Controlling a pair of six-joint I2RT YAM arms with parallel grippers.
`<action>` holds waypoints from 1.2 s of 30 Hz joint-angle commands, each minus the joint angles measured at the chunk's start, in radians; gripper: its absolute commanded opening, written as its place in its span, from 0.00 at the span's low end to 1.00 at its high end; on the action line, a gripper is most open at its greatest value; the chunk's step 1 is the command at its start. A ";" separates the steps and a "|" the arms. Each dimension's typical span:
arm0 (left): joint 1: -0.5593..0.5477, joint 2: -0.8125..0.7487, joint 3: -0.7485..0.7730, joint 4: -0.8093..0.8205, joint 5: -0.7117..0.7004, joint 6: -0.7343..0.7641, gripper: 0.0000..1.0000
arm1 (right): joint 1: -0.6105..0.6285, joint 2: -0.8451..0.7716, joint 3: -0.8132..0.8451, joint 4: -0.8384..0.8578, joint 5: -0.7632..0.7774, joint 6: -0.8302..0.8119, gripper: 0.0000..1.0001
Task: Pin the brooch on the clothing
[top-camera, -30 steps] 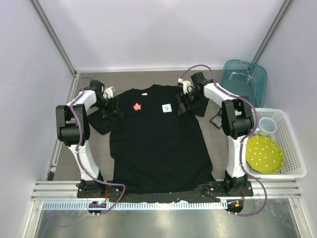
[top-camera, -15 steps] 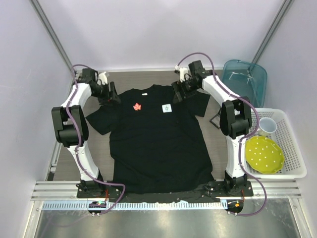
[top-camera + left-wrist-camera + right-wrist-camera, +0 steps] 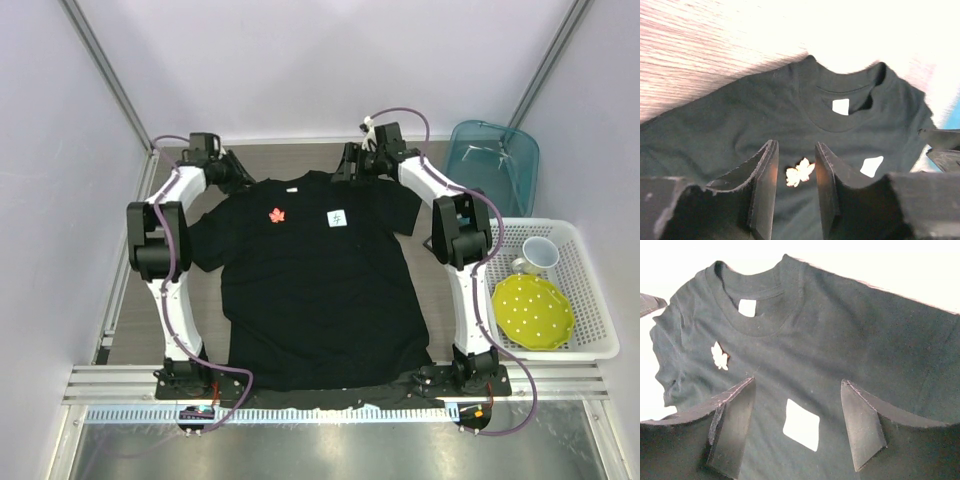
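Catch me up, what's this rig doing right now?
Two arms are working over a black T-shirt laid flat on the table. The red maple-leaf brooch sits on its chest, beside the white label; whether it is actually fastened can't be told. The left end effector and the right end effector hover near the collar, both open and holding nothing.

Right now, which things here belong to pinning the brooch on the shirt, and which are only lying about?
For the job: brooch, T-shirt.
Lying about: teal bin, white basket, yellow plate, cup.
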State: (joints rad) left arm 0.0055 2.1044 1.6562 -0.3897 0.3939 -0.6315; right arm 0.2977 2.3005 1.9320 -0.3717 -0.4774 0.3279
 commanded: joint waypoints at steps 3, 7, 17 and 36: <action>-0.073 0.048 0.034 0.084 -0.154 -0.140 0.31 | 0.018 0.076 0.082 0.142 0.039 0.177 0.61; -0.085 0.086 0.033 0.086 -0.185 -0.201 0.26 | 0.018 0.123 0.071 0.148 0.072 0.246 0.49; -0.113 0.221 0.109 0.139 -0.204 -0.269 0.26 | -0.003 0.180 0.065 0.146 0.128 0.267 0.47; -0.122 0.307 0.350 0.241 -0.106 -0.030 0.38 | -0.086 0.221 0.231 0.197 0.039 0.243 0.66</action>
State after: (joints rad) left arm -0.1181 2.4279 1.9251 -0.1982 0.2512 -0.7990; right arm 0.2146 2.5389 2.1025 -0.2092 -0.4103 0.6067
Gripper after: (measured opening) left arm 0.349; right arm 0.632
